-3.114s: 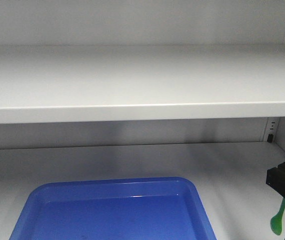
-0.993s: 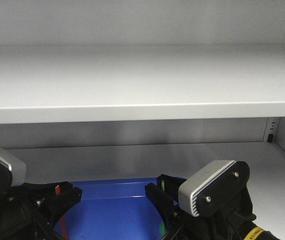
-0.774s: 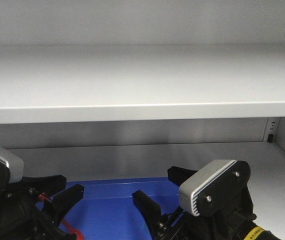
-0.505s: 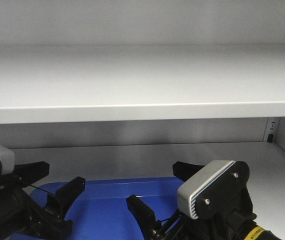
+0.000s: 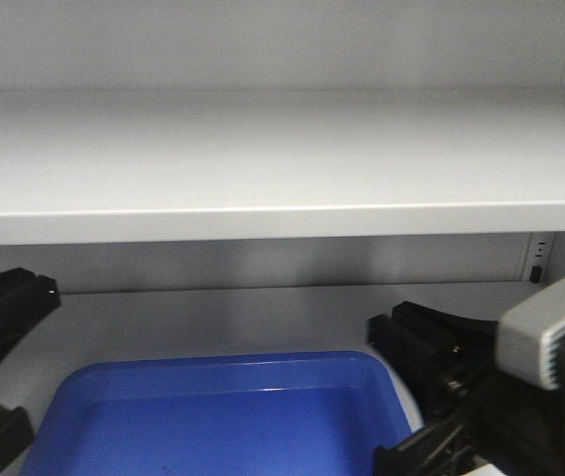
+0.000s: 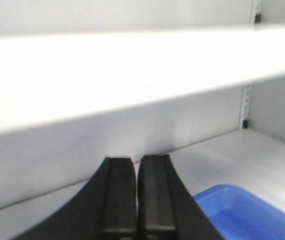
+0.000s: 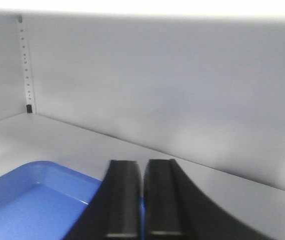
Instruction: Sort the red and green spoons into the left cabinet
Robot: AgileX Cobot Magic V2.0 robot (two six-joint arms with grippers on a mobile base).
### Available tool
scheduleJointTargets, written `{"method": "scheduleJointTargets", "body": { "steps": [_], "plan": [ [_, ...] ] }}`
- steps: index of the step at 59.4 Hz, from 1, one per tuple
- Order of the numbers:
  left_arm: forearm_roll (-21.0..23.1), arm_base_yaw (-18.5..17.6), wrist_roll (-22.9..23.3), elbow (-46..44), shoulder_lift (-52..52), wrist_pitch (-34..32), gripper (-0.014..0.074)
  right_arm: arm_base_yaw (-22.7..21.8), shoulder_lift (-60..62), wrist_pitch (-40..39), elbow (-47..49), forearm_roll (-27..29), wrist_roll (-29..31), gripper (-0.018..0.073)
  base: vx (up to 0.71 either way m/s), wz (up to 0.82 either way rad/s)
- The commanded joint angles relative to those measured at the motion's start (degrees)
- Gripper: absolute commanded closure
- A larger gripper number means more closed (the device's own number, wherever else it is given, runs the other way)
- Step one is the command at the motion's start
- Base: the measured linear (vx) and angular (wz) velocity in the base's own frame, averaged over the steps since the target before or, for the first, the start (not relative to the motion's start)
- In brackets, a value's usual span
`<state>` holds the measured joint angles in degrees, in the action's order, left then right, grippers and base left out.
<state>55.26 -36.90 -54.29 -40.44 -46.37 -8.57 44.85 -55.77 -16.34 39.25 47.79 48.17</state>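
Observation:
The red and green spoons show in no view. The left cabinet fills the front view, with an upper shelf (image 5: 263, 159) and a lower shelf (image 5: 263, 317). My left gripper (image 5: 53, 290) is at the left edge, just left of a blue tray (image 5: 213, 369). In its wrist view the left gripper (image 6: 136, 160) is shut with nothing between the fingers. My right gripper (image 5: 377, 329) sits at the tray's right side. The right gripper (image 7: 142, 162) is likewise shut and empty, above the tray's corner (image 7: 32, 172).
The blue tray (image 6: 242, 200) lies on the lower shelf at the front; its visible floor is bare. Slotted rails (image 5: 537, 258) run up the cabinet's back right corner. The upper shelf's front edge (image 5: 282, 223) hangs above both grippers.
Earlier the grippers held the red and green spoons over the tray. They opened, the spoons dropped from sight, and both grippers drew outward and shut.

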Motion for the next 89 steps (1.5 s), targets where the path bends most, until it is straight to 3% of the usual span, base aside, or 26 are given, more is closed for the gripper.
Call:
{"method": "scheduleJointTargets", "body": {
  "steps": [1, 13, 22, 65, 73, 78, 89],
  "plan": [
    [-0.84, -0.24, 0.1, -2.12, 1.78, 0.77, 0.0605, -0.16, 3.26, -1.58, 1.92, 5.73, 7.75, 0.0574, 0.0, 0.0],
    [-0.78, -0.24, 0.1, -2.07, 2.37, 5.96, 0.0597, -0.16, 7.41, -0.62, 1.72, 16.9, 19.21, 0.0565, 0.0, 0.0],
    [-0.65, -0.24, 0.1, -2.07, 2.37, 6.52, 0.0596, -0.16, 8.35, -0.62, 1.72, 22.39, 24.38, 0.0565, 0.0, 0.0],
    [-0.65, -0.24, 0.27, -2.07, 2.37, 7.97, 0.0596, -0.16, 8.3, -0.62, 1.72, 22.58, 25.14, 0.0565, 0.0, 0.0],
    [-2.57, -0.17, 0.09, -2.07, 2.37, 3.3, 0.0596, -0.16, 8.3, -0.62, 1.72, 22.58, 25.14, 0.0565, 0.0, 0.0],
    [-4.33, 2.02, 0.09, -2.07, 2.22, 1.53, 0.0596, -0.16, 8.3, -0.62, 1.72, 22.58, 25.14, 0.0565, 0.0, 0.0],
    [-7.31, 10.88, 0.09, -2.07, 0.64, 7.57, 0.0596, -0.16, 8.3, -0.65, 1.72, 22.58, 25.14, 0.0565, 0.0, 0.0]
  ]
}}
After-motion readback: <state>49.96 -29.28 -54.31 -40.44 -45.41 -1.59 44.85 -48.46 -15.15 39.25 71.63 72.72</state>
